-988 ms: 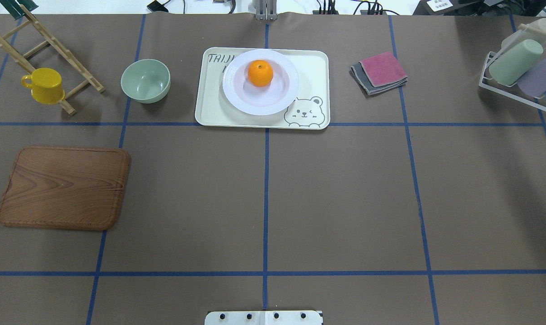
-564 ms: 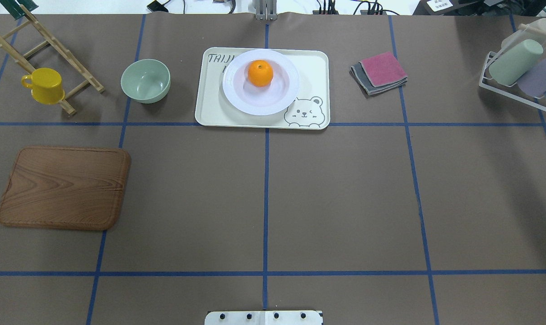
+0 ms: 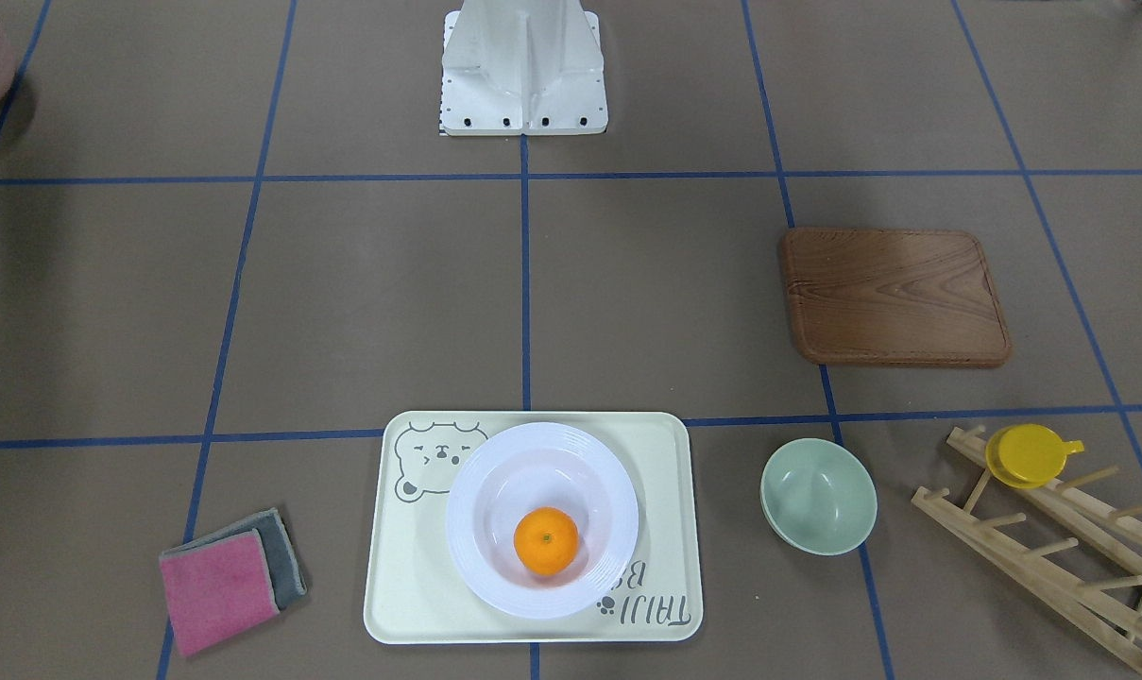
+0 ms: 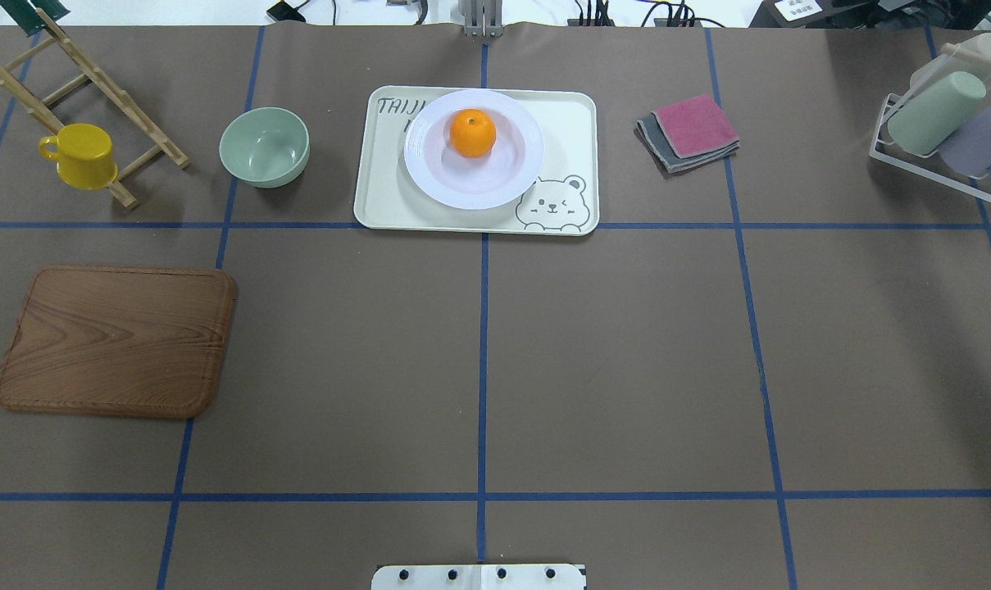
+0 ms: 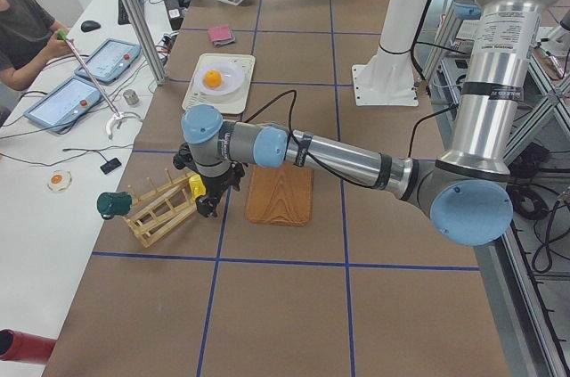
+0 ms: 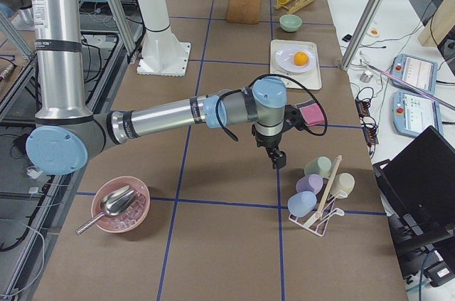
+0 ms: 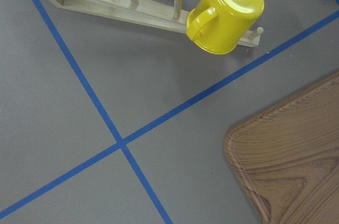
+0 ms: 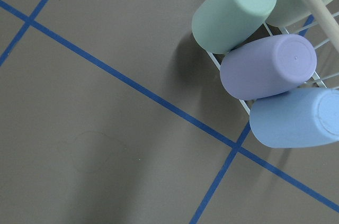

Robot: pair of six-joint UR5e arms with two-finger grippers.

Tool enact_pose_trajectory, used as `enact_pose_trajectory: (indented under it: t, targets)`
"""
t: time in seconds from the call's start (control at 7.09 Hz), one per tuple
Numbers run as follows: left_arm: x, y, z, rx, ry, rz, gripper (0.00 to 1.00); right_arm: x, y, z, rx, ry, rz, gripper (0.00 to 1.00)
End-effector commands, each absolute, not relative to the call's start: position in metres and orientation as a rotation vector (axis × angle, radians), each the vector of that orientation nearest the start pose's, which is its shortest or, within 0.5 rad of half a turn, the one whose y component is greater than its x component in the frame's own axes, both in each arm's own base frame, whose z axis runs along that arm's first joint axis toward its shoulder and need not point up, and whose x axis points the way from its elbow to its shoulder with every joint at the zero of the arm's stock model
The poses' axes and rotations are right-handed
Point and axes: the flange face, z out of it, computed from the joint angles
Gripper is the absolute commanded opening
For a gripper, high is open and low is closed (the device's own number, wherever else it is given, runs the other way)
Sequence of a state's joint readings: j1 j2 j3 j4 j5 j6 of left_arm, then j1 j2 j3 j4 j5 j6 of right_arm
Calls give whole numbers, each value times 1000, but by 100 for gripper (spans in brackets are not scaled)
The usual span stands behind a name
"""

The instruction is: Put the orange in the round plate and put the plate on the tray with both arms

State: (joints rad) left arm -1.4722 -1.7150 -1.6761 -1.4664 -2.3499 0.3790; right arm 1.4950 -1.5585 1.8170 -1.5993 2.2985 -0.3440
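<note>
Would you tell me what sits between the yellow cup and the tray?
A pale-green bowl, between yellow cup and tray in the overhead view.

bright, even light from overhead throughout. soft, short shadows beside the pale-green bowl [image 4: 264, 147] and under the wooden rack [image 4: 93, 78]; a broad faint one on the brown worktop [image 8: 95, 155] in the right wrist view. gentle sheen on the round plate [image 4: 472, 184]. sharp focus across all views; slight wide-angle bowing in both side views.
</note>
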Motion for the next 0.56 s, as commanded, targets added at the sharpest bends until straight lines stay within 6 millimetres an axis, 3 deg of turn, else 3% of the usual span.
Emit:
enact_pose_trajectory:
  t: [0.0,0.42]
  targets:
    - [-8,-557,532,266,757,515,100,22,-504,544,301,-682,-499,100]
    - [-8,-557,529,271,758,518,100,19,-508,538,312,-701,-506,100]
